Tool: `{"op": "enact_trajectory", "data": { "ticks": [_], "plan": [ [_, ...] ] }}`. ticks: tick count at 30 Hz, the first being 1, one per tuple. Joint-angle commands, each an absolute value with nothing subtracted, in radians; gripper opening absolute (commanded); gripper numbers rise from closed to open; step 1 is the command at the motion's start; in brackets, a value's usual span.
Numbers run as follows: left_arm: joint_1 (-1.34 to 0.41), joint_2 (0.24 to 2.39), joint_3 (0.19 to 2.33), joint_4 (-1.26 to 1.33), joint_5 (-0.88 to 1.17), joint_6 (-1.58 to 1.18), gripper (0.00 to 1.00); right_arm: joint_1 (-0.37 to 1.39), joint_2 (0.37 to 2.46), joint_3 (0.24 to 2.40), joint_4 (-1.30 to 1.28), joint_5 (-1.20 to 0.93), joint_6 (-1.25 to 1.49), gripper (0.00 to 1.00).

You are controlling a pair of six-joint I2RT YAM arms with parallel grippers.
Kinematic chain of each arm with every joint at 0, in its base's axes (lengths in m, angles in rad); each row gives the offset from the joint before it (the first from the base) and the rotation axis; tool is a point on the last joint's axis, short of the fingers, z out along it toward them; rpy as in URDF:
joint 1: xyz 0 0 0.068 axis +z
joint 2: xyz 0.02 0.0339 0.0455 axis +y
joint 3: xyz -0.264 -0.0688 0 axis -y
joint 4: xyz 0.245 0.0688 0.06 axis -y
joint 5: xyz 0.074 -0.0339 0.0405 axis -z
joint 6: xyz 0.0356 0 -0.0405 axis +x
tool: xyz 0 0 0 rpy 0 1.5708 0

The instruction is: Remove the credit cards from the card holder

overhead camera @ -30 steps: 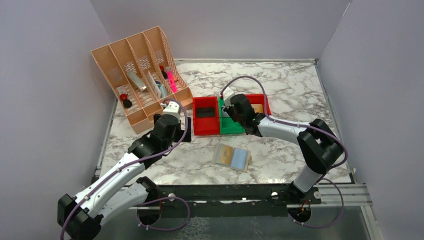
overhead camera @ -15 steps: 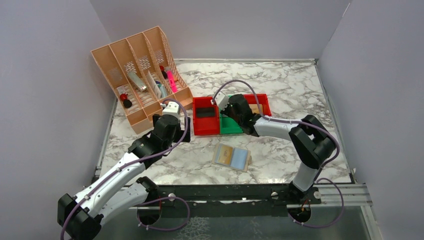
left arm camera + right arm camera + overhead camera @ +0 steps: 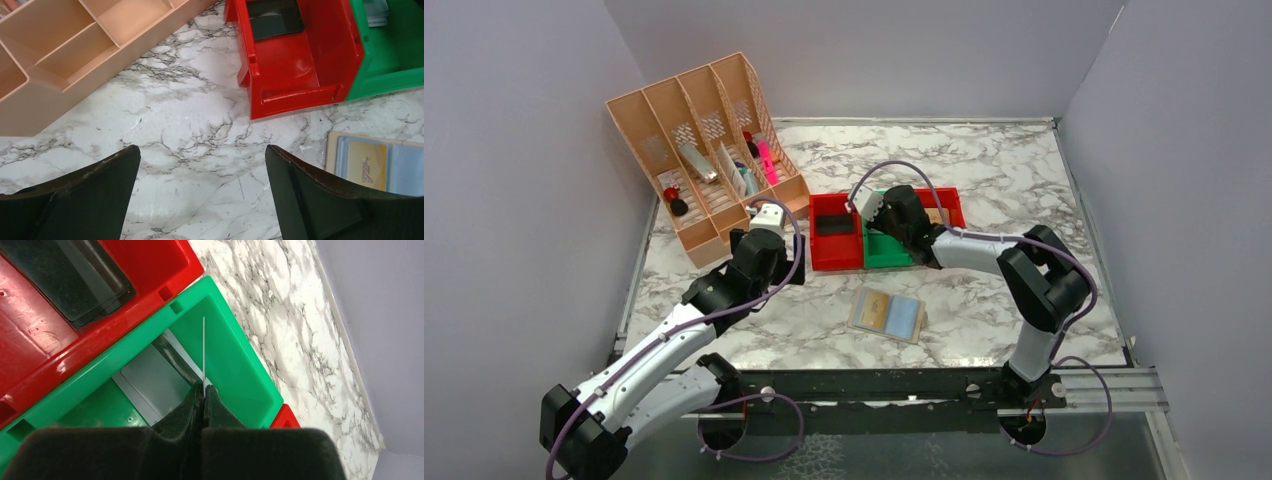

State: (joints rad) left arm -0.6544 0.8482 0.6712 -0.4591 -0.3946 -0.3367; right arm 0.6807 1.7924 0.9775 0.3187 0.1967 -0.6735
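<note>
The left arm [image 3: 659,345] and right arm [image 3: 972,255] are each wearing smooth white shells between chunky black joint housings. A lilac cable [image 3: 894,164] is looping along each of the 2. The left fingers [image 3: 85,197] and right fingers [image 3: 217,407] are showing matte black, wedge-shaped, with faintly scuffed edges.

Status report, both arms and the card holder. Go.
Left gripper open over table. Right gripper shut on card above green bin. Card holder open, yellow card inside. Nothing blocking.

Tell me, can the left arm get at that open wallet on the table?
Probably yes: the left gripper is open and empty, and only bare table lies between it and the card holder.
</note>
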Motion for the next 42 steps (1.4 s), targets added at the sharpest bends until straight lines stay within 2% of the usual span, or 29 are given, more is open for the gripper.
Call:
{"op": "enact_trajectory", "data": {
  "ticks": [1, 7, 11, 12, 14, 27, 33, 37, 42],
  "plan": [
    [-0.648, 0.850, 0.695, -0.467, -0.427, -0.346, 0.99, 0.667, 1.843, 1.028, 0.310, 0.172, -0.714, 0.01],
    [-0.645, 0.857, 0.696, -0.470, -0.430, -0.350, 0.99, 0.661, 1.847, 1.054, 0.225, 0.105, -0.701, 0.07],
    [-0.643, 0.858, 0.696, -0.471, -0.429, -0.353, 0.99, 0.661, 1.854, 1.058, 0.189, 0.093, -0.706, 0.17],
    [-0.643, 0.860, 0.696, -0.471, -0.425, -0.353, 0.99, 0.660, 1.861, 1.061, 0.159, 0.081, -0.703, 0.28],
    [-0.643, 0.863, 0.696, -0.470, -0.423, -0.353, 0.99, 0.658, 1.864, 1.059, 0.149, 0.078, -0.703, 0.30],
    [-0.641, 0.870, 0.698, -0.470, -0.417, -0.353, 0.99, 0.647, 1.839, 1.068, 0.157, 0.090, -0.648, 0.31],
    [-0.640, 0.871, 0.698, -0.470, -0.415, -0.353, 0.99, 0.647, 1.742, 1.096, 0.136, 0.139, -0.246, 0.31],
    [-0.638, 0.874, 0.698, -0.470, -0.413, -0.352, 0.99, 0.647, 1.728, 1.149, -0.051, 0.141, 0.075, 0.31],
    [-0.638, 0.878, 0.700, -0.471, -0.409, -0.352, 0.99, 0.647, 1.774, 1.179, -0.208, 0.088, 0.307, 0.23]
  ]
}}
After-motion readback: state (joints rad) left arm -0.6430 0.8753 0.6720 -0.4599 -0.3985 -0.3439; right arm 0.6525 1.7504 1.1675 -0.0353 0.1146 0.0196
